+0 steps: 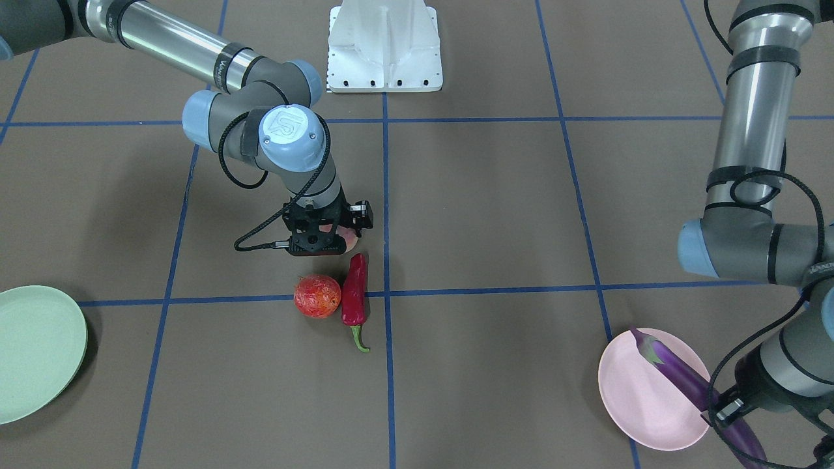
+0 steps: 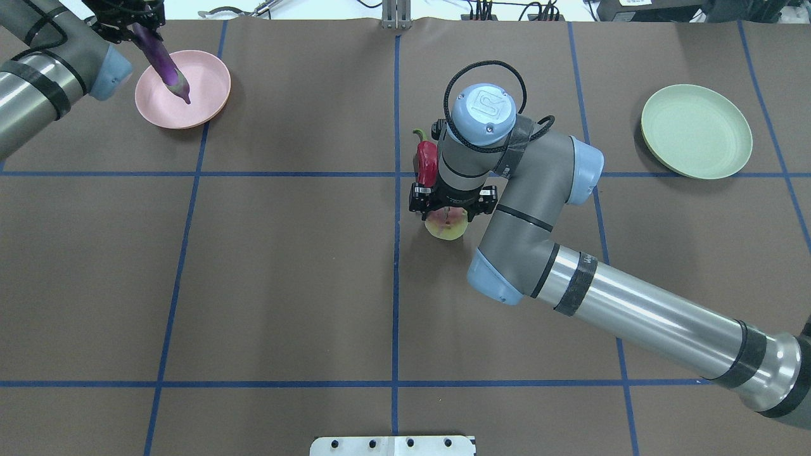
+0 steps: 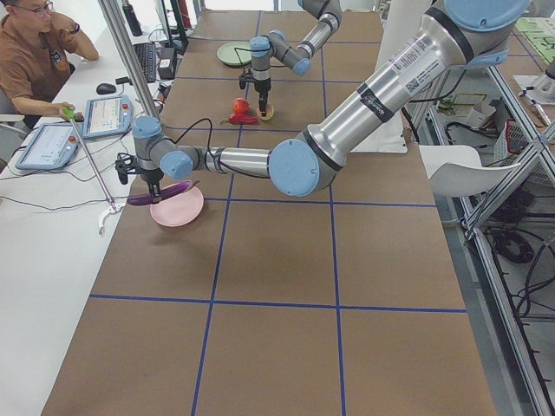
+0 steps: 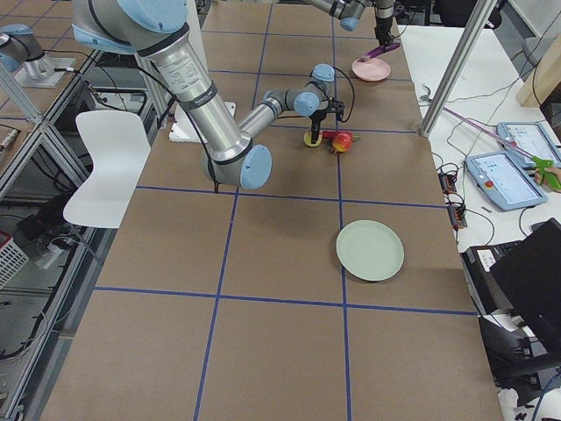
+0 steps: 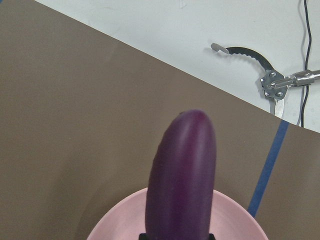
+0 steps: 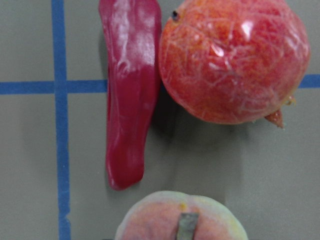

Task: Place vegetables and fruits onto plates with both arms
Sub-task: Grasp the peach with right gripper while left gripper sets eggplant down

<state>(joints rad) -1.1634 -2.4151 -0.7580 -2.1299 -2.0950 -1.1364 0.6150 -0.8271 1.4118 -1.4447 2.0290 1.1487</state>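
- The eggplant [image 1: 674,376] is hanging at a slant over the pink plate [image 1: 635,404] in the lower right of the front-facing view. Its pale green cap is pointing toward the plate's upper rim. Whether the cap is touching the plate cannot be told.
- The left jaws are clamping the eggplant's purple end at the plate's right rim.
- The left arm [image 1: 749,130] is running down the right edge of that view, bending at the elbow and reaching its wrist into the lower right corner.
- The peach [image 2: 447,228] is sitting on the bench [image 2: 285,266] near the centre of the overhead view, directly beneath the right jaws. They are pointing straight down over it; whether they are gripping it or standing apart cannot be told.
- The right arm [image 2: 538,190] is stretching in from the lower right of the overhead view and folding at its wrist joints above the fruit.
- The chili pepper [image 1: 355,293] and the pomegranate [image 1: 317,296] are lying just beside each other, just below the peach in the front-facing view.
- The green plate [image 1: 32,352] is sitting at that view's left edge, well apart from them.
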